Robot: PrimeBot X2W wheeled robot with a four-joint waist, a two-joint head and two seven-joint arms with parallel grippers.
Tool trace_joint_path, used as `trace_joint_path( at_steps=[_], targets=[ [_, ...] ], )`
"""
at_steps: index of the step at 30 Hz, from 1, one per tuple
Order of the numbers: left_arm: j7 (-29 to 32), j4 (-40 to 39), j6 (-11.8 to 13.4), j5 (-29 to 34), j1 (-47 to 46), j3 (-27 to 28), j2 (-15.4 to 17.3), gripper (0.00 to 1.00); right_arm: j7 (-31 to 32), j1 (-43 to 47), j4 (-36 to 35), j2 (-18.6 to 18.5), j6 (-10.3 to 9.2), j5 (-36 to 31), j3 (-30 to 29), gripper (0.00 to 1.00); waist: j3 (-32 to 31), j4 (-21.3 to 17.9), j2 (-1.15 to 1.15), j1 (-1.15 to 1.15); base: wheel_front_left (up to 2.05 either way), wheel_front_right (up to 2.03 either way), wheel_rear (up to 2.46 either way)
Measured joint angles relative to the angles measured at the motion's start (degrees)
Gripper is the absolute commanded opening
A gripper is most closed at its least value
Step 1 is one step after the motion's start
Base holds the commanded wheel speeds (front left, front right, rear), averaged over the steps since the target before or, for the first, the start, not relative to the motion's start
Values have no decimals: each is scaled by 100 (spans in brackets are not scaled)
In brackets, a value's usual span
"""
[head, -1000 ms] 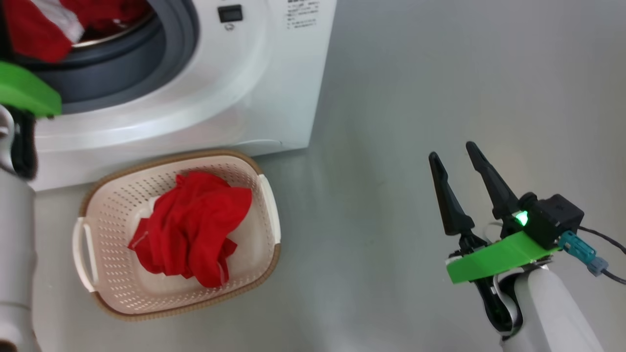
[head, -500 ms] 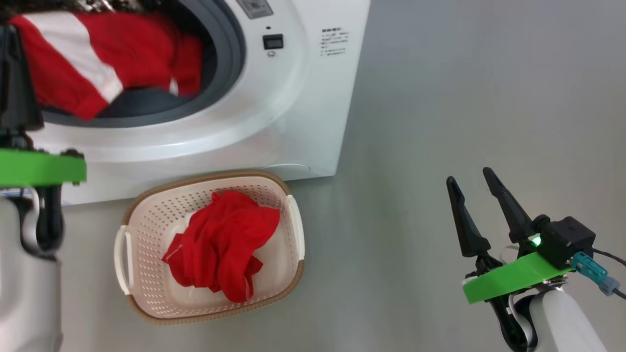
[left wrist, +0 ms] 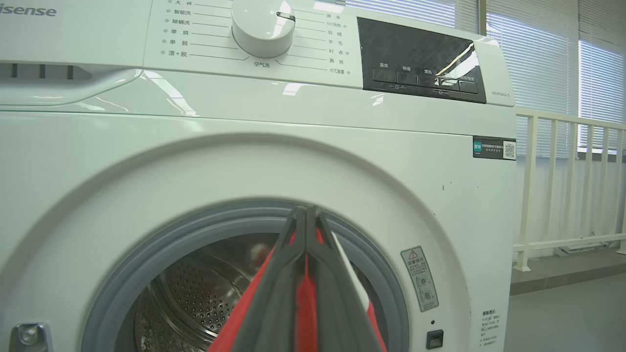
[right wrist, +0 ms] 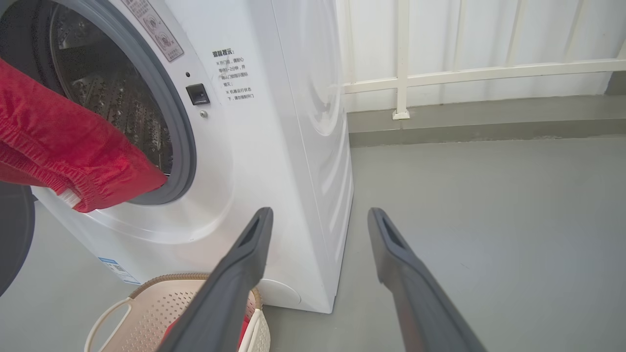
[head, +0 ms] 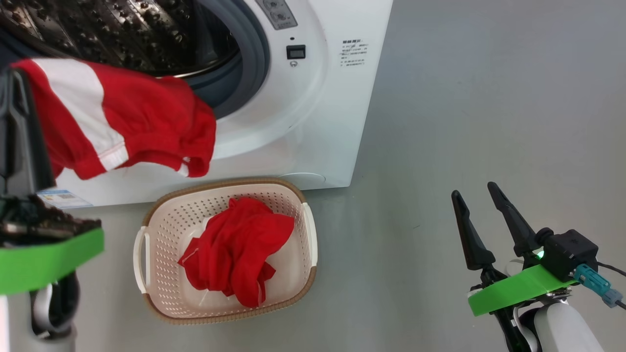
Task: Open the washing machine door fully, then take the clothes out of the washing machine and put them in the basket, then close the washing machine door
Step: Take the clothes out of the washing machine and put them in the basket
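A smooth grey floor (head: 464, 98) spreads to the right of the washing machine (head: 303, 127), and a white railing (right wrist: 440, 73) runs behind it. Nothing stands between the machine's round mouth and the basket (head: 161, 220) set on the floor just in front of its base.

The left gripper (left wrist: 305, 211), level with the mouth, has its dark fingers pinched together on a red garment (head: 146, 122). The garment hangs in front of the lower part of the opening, above the basket and to its left. Whether the cloth touches the gasket (head: 254, 63) cannot be told. A second red garment (head: 239, 249) lies crumpled in the basket. The right gripper (head: 473, 189) hovers well to the right of the machine, its fingers spread wide with nothing between them.

The held garment is soft, bright red knit with a broad white stripe and white ribbed trim. The basket is cream perforated plastic, a rounded rectangle with a brown woven-look rim and side handles. The machine is a glossy white box with a grey rubber gasket, a perforated steel drum (head: 122, 29) and a round dial (left wrist: 263, 27).
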Motion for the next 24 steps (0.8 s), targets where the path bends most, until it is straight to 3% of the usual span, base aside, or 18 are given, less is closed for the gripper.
trace_joint_path(
  at_steps=[11,18,24],
  targets=[
    [69,-327,102,10,700,-247,-204,0,1,1,-31,1,0,0,10,100,122,-4,0,0,0,0,0],
    [58,667,96,-4,1003,-668,-482,0,0,-8,-37,22,0,0,29,100,247,-56,0,0,0,0,0],
    [8,2208,35,38,896,-912,-531,0,0,-209,-47,55,0,0,64,100,403,-138,0,0,0,0,0]
  ],
)
